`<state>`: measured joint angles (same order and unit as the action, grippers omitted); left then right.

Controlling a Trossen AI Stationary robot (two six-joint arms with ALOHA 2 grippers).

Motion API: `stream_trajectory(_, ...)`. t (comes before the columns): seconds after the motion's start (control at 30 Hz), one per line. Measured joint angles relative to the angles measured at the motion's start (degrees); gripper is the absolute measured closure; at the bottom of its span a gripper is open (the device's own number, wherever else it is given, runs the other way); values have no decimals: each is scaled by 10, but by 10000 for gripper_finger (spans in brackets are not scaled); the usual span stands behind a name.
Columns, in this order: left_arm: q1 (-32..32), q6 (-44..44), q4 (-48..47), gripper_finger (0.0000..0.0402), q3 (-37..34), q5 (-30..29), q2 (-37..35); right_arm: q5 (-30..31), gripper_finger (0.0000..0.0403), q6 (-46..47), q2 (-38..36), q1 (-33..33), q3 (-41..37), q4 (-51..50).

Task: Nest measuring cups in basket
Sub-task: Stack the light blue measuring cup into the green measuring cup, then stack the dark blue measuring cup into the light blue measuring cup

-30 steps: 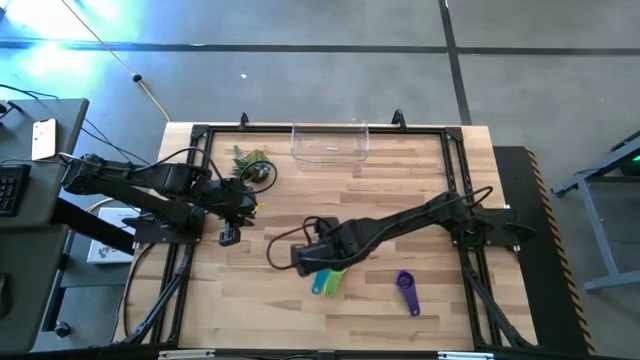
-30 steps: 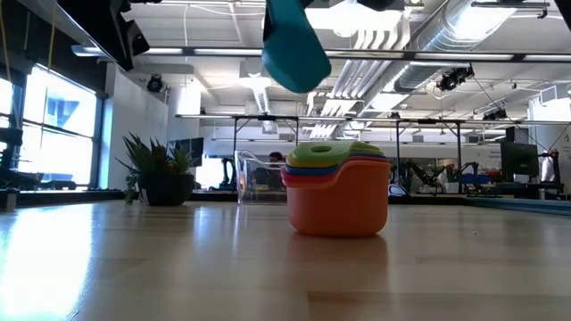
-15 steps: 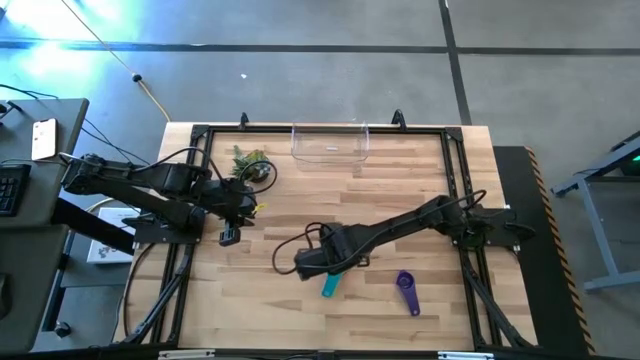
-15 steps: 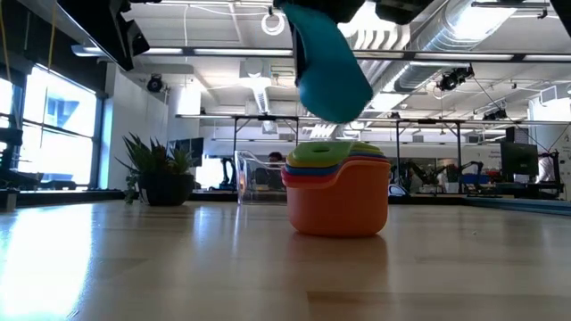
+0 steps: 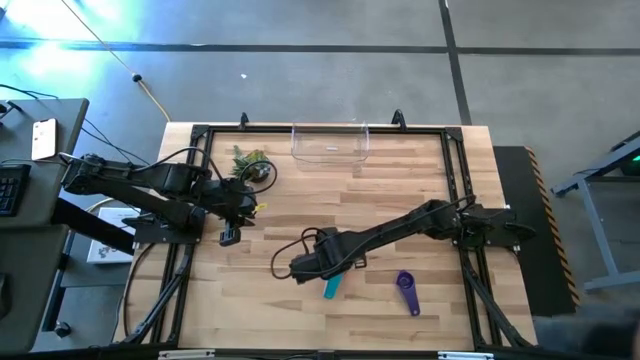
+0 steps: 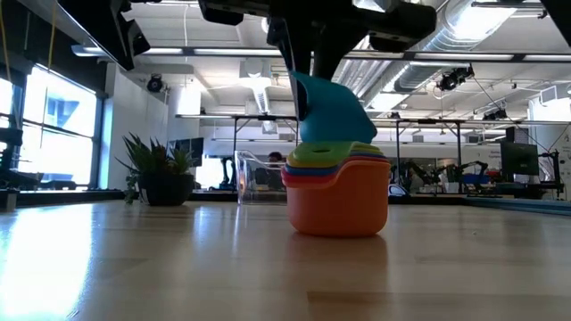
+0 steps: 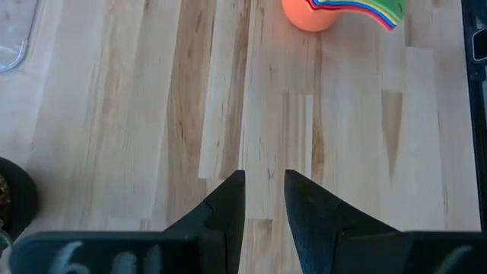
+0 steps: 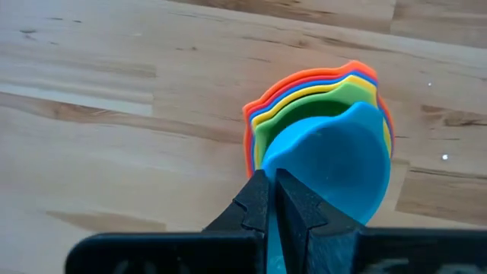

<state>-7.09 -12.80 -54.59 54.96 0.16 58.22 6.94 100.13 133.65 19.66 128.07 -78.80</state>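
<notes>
The teal cup (image 6: 332, 109) hangs tilted just over the stack of cups (image 6: 337, 189) mid-bench, pinched by its handle in the right hand (image 8: 272, 199) for nesting; the left hand (image 7: 264, 199) waits open.

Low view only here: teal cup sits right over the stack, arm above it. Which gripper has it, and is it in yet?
Observer: The right gripper, shut on the teal cup. That cup is over the green cup's mouth, tilted; I can't tell if it's seated.
Operator: Left arm anywhere near?
Observer: No. The left gripper waits at the table's left side by the plant, holding nothing.
Operator: Anything still loose?
Observer: The purple cup lies alone on the table, right of the stack.
Operator: Basket?
Observer: The basket stands at the far edge, with no cups in it.
</notes>
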Motion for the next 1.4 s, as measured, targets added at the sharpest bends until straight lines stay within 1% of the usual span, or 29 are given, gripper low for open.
stream_trajectory(0.27,0,0,0,316,0,0,0,-10,397,-7,5,-2,0,-3)
stream_trajectory(0.53,0,5,0,316,0,0,0,-10,345,-9,5,-1,0,0)
stream_trajectory(0.67,0,5,0,316,0,0,0,-10,331,-7,5,-2,0,1)
stream_trajectory(0.83,0,4,0,316,0,0,0,-13,330,-7,5,-2,3,-4)
stream_trajectory(1.0,0,-4,0,316,0,0,0,-9,330,-23,5,-2,30,-35)
stream_trajectory(1.17,0,-5,-1,316,0,0,0,22,330,-56,4,1,69,-98)
stream_trajectory(1.3,0,-6,-3,316,0,0,0,38,330,-78,-10,4,60,-115)
stream_trajectory(1.4,0,-12,-12,316,0,0,0,54,330,-124,-15,4,60,-112)
